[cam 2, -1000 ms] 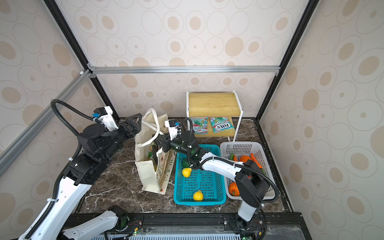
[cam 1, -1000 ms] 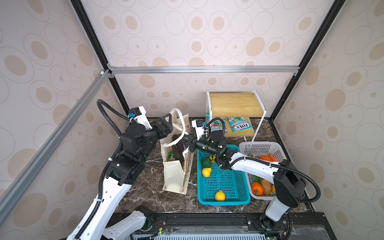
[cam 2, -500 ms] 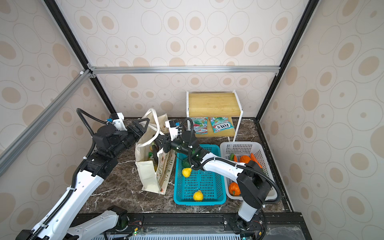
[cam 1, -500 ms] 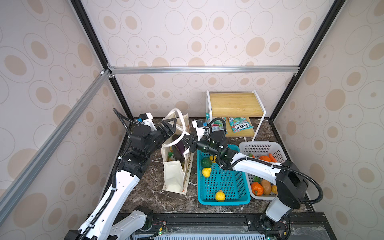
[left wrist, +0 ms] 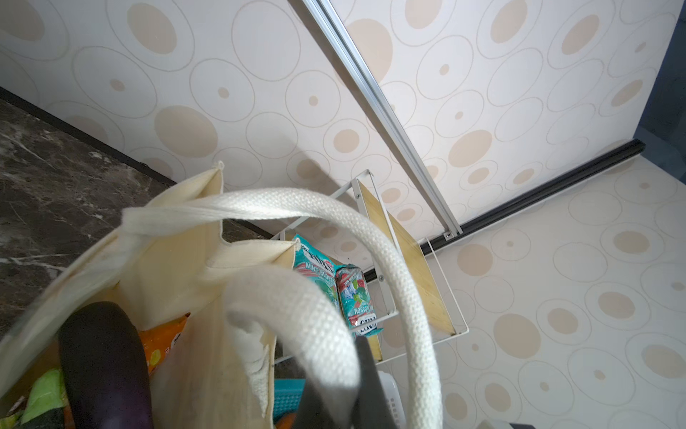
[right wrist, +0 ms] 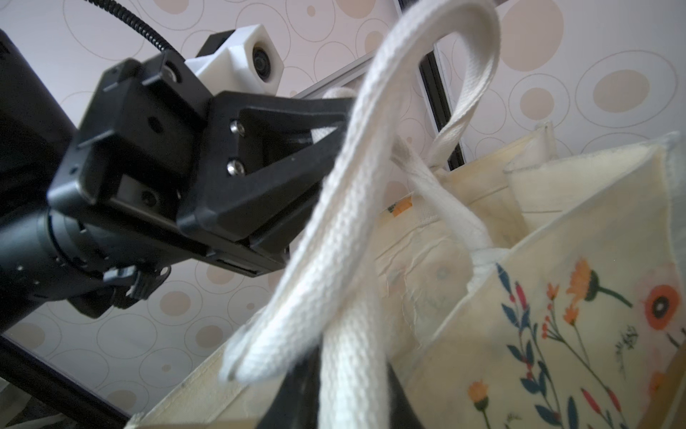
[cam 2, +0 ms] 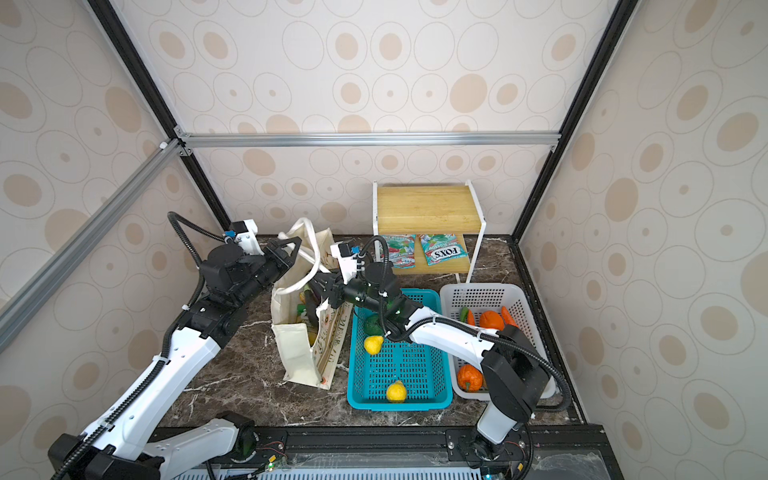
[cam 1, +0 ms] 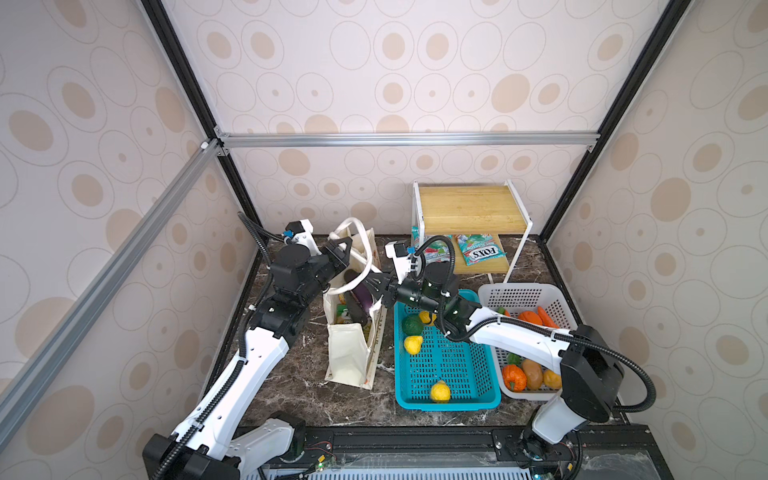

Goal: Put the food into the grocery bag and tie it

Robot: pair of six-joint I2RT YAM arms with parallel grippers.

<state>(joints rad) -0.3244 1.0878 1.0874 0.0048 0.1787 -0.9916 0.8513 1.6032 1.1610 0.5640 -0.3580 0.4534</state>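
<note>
Grocery bag (cam 1: 347, 357) stands beside teal basket (cam 1: 449, 405), eggplants (cam 1: 360, 296) inside. Left gripper (cam 1: 341, 246) clamped on rope handle (cam 1: 353, 221); right gripper (cam 1: 376, 287) pinches second handle (right wrist: 345, 371). Risk: straps slip mid-knot, or a hard pull tips the bag and spills food.

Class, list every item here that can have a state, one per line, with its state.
grocery bag: upright, open, eggplant inside.
left gripper: shut on a white handle.
right gripper: shut on a white handle.
teal basket: holds yellow fruits.
white basket: partly filled.
</note>
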